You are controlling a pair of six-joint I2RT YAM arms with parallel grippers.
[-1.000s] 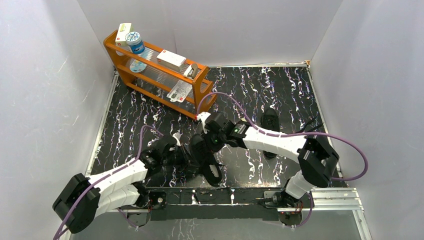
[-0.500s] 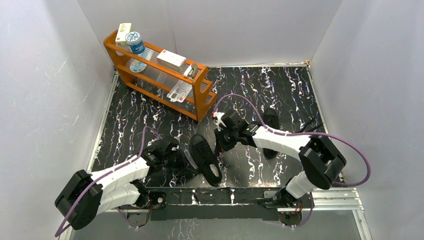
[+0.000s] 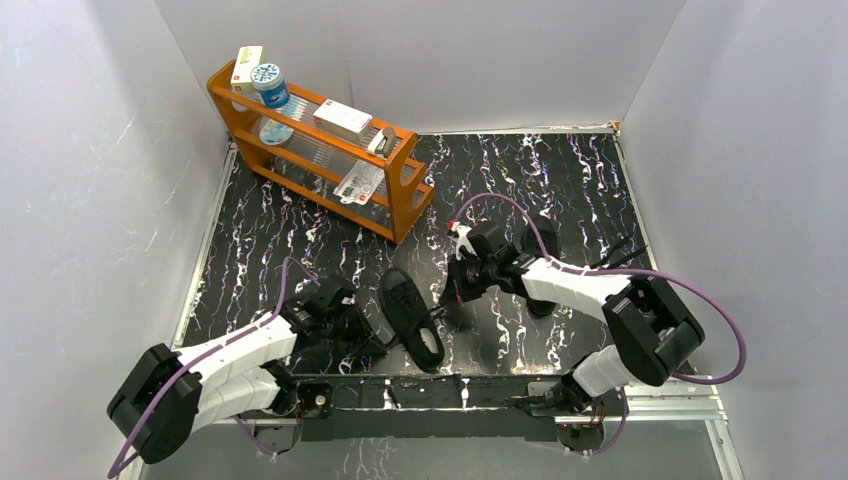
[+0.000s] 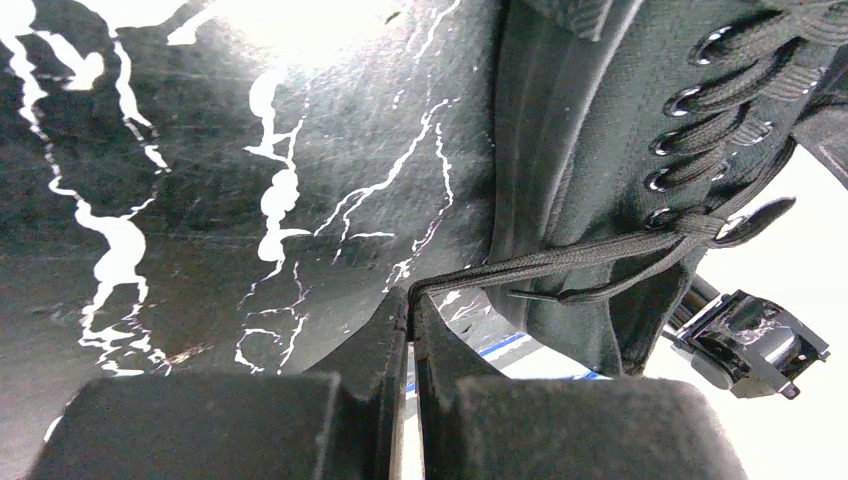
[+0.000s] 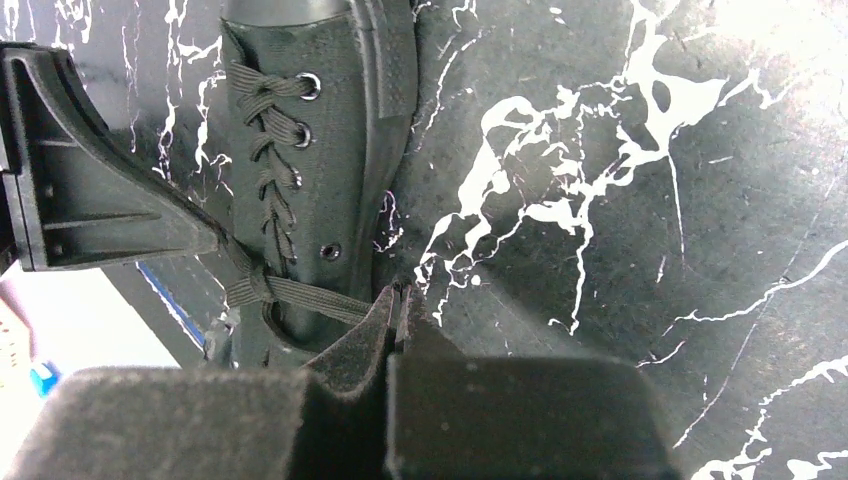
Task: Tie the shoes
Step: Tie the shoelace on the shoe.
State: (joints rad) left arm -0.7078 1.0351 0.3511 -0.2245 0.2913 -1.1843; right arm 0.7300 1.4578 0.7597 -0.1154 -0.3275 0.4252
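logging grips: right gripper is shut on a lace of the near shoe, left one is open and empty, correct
No: the left gripper is shut too, pinching a lace of the near shoe, as the left wrist view shows. The right gripper is shut on the other lace, as you said.

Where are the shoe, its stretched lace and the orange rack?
shoe [image 3: 412,318]: top view, its middle.
lace [image 4: 560,259]: left wrist view, taut stretch.
orange rack [image 3: 410,195]: top view, end panel.
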